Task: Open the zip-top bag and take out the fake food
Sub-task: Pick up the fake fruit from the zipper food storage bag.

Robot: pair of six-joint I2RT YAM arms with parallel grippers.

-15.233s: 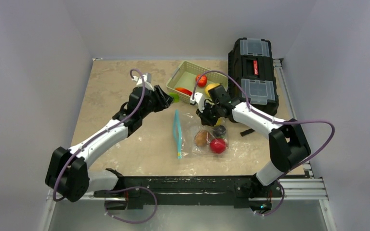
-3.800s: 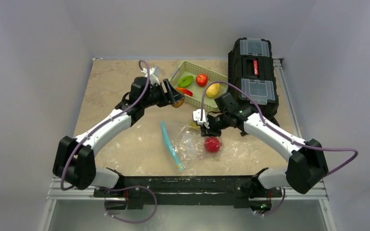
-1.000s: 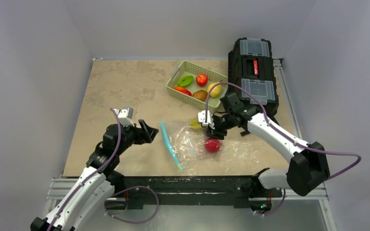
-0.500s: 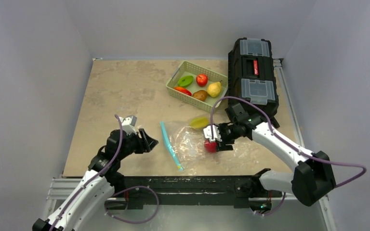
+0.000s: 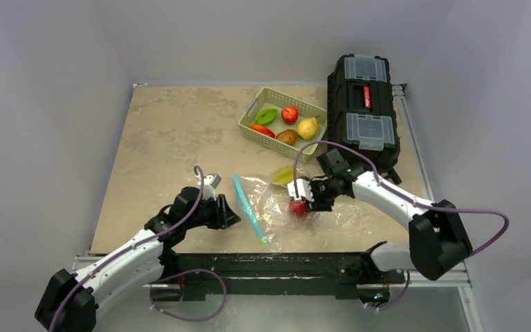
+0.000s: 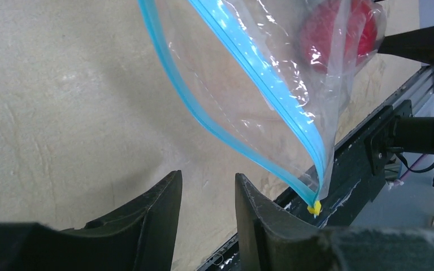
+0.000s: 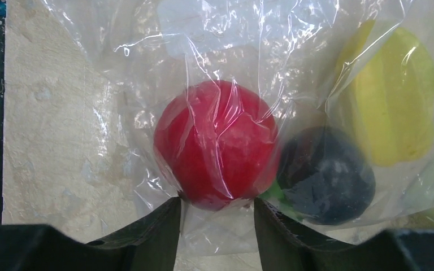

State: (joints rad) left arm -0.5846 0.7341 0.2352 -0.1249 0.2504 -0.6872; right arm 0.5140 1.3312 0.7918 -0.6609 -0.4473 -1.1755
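Note:
The zip-top bag (image 5: pixel 271 200) lies flat near the table's front, its teal zip strip (image 5: pixel 247 207) on the left. In the left wrist view the bag (image 6: pixel 260 73) has its mouth gaping, and my left gripper (image 6: pixel 208 183) is open just short of the strip (image 6: pixel 226 132), holding nothing. Fake food inside shows as a red fruit (image 7: pixel 217 144), a dark purple one (image 7: pixel 325 175) and a yellow one (image 7: pixel 395 96). My right gripper (image 7: pixel 216 202) is open. Its tips straddle the red fruit's near end through the film. From above, the right gripper (image 5: pixel 303 200) sits over the red fruit (image 5: pixel 296 209).
A pale green basket (image 5: pixel 250 117) at the back holds several plastic fruits. A black toolbox (image 5: pixel 363 104) stands to its right. The table's front edge and black rail (image 5: pixel 263 259) run just below the bag.
My left arm has swung toward the table's front, up to the zip strip, with its jaws narrowing. My right gripper has dropped from the bag's back edge onto the red fruit.

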